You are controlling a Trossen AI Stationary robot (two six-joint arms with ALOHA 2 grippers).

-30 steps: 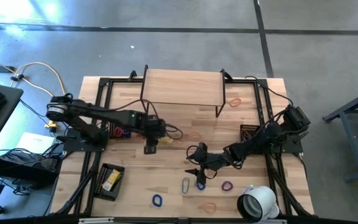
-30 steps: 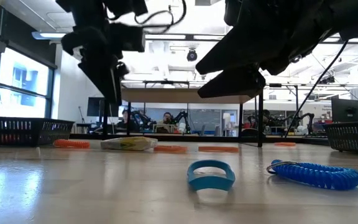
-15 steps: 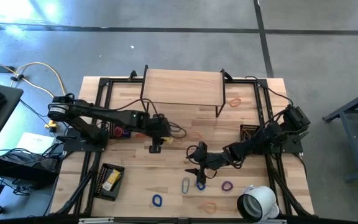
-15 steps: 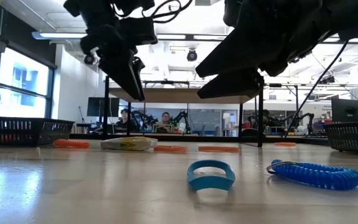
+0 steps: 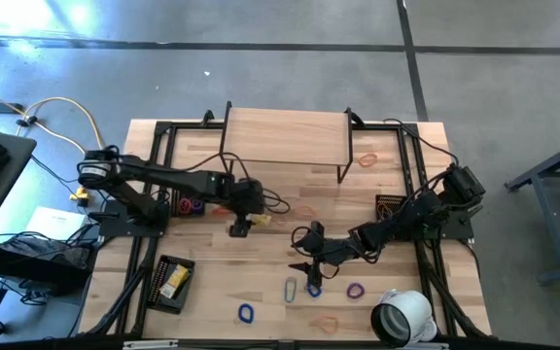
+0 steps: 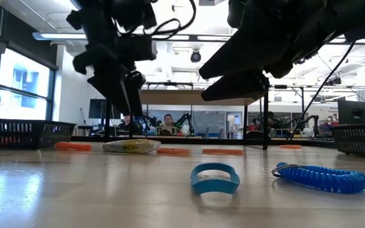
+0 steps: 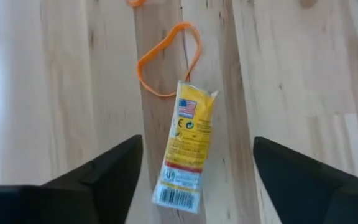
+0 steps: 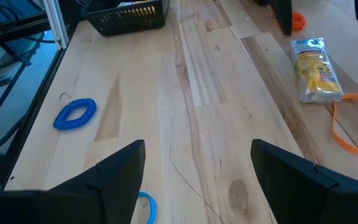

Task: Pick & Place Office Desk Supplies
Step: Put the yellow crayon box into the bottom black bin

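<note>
table (image 7: pixel 291 93): pale wood planks, smooth with a soft sheen
packet (image 7: pixel 188 146): glossy yellow-and-white printed plastic film
band (image 7: pixel 166 59): thin orange rubber, matt
coiled loop (image 8: pixel 74 114): blue plastic, shiny
basket (image 8: pixel 129 15): black slotted plastic
left gripper (image 7: pixel 194 186): fingers (image 7: pixel 104 177) dark matt plastic

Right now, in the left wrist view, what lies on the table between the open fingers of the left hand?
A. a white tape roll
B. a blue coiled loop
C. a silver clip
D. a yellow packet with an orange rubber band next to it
D: the left hand hangs open over a yellow packet, and an orange rubber band lies at the packet's far end.
</note>
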